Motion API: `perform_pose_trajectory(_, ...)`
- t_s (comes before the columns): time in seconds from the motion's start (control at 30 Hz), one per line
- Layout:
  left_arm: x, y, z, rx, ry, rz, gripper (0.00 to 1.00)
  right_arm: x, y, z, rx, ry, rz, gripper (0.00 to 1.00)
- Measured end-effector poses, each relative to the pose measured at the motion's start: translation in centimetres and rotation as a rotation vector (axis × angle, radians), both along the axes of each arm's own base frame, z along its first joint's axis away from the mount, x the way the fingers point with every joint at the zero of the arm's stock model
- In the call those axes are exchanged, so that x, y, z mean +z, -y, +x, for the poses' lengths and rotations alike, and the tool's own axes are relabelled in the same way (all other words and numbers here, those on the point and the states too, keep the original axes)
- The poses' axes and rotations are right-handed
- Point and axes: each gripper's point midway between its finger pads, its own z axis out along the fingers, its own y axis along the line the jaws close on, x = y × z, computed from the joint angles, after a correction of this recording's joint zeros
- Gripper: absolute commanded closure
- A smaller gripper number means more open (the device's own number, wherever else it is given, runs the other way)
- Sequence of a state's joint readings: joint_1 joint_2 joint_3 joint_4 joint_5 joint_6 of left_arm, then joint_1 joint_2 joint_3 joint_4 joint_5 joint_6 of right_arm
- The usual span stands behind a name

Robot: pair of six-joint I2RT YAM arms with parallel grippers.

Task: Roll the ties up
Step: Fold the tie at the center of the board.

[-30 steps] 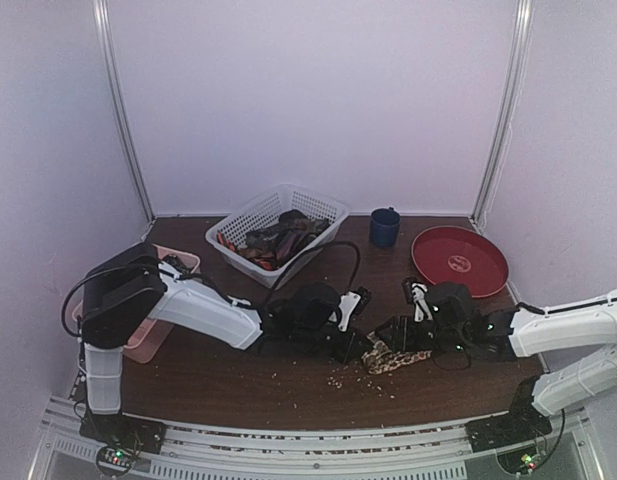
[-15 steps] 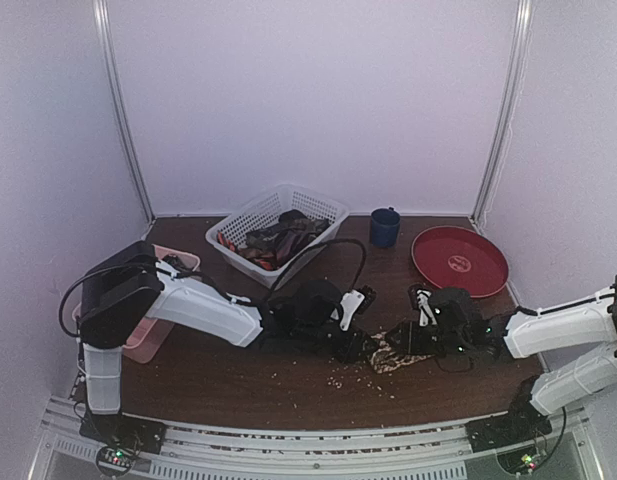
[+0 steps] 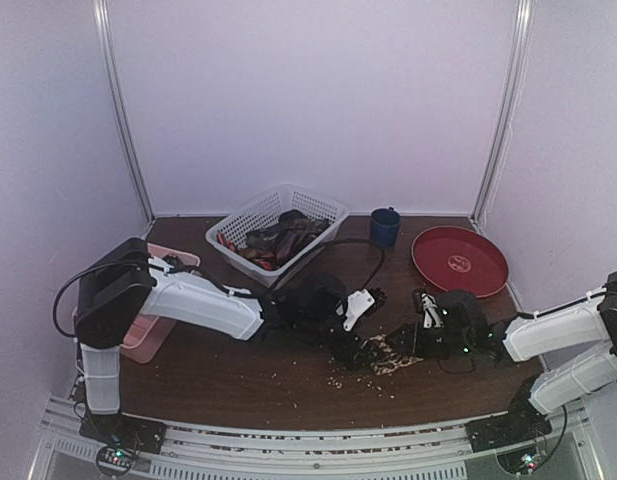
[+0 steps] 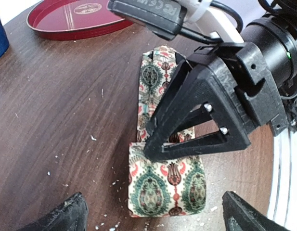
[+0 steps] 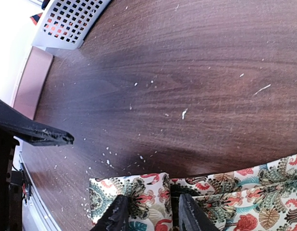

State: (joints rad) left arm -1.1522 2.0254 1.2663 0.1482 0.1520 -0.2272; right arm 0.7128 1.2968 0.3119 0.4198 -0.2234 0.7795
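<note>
**Left gripper** [image 4: 155, 215]: released. Its fingertips stand wide apart on either side of the patterned tie [image 4: 165, 185] and touch nothing. The folded end of the fabric lies in the gap between them.

**Right gripper** [image 5: 155, 211]: clenched on the same tie. Its fingers [image 4: 179, 98] come down from the far side and pinch the fabric just behind the fold.

**Tie:** it lies on the table [image 4: 57, 110] between the two arms, toward the near edge. One end is turned back on itself in a short flat fold, and the rest runs away toward the red plate [image 4: 66, 21]. Judged an early stage: one loose turn at most, not yet a roll.

**Surroundings:**
- The other ties [image 3: 278, 240] lie heaped in the white basket [image 3: 250, 212] at the back.
- A pink tray [image 3: 146, 345] sits at the left edge of the table.
- A blue cup [image 3: 385, 228] stands beside the plate.
- White flecks are scattered over the wood.

**Recommendation for the step in hand:**
- The left gripper should take the folded end square across its width, bearing evenly on both edges, so the next turn does not skew.
- The right gripper should hold the strip flat and in line with the fold, giving up length only as the turn needs it.

**Risks, as judged:**
- The soft fabric is likely to spring open if both grippers let go together.
- An off-centre pinch would wind a cone instead of a cylinder
</note>
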Motion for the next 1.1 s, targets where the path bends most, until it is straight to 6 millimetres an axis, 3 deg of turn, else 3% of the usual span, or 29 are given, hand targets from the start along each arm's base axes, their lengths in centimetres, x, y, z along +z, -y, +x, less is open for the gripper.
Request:
perform_pose_trajectory(0.13, -0.6, 0.4, 0.3, -0.022, 0.034, 0.025, 0.02, -0.3, -0.2, -0.3, 0.005, -0.017, 0.021, 0.62)
perform_pose_trajectory(0.37, -3.9, 0.6, -0.2, -0.054, 0.012, 0.094, 0.06, -0.1, -0.6, -0.3, 0.008, -0.025, 0.051, 0.61)
perform_pose_trajectory(0.8, -4.2, 0.9, -1.4, -0.060, 0.013, 0.110, 0.07, -0.1, -0.8, -0.3, 0.006, -0.031, 0.068, 0.61)
perform_pose_trajectory(0.93, -4.5, 1.2, -1.5, -0.063, 0.001, 0.108, 0.13, -0.2, -0.7, -0.4, 0.002, -0.036, 0.071, 0.61)
perform_pose_trajectory(1.1, -5.4, 1.4, -1.8, -0.078, -0.024, 0.114, 0.27, -0.2, -0.7, -0.5, 0.003, -0.036, 0.074, 0.61)
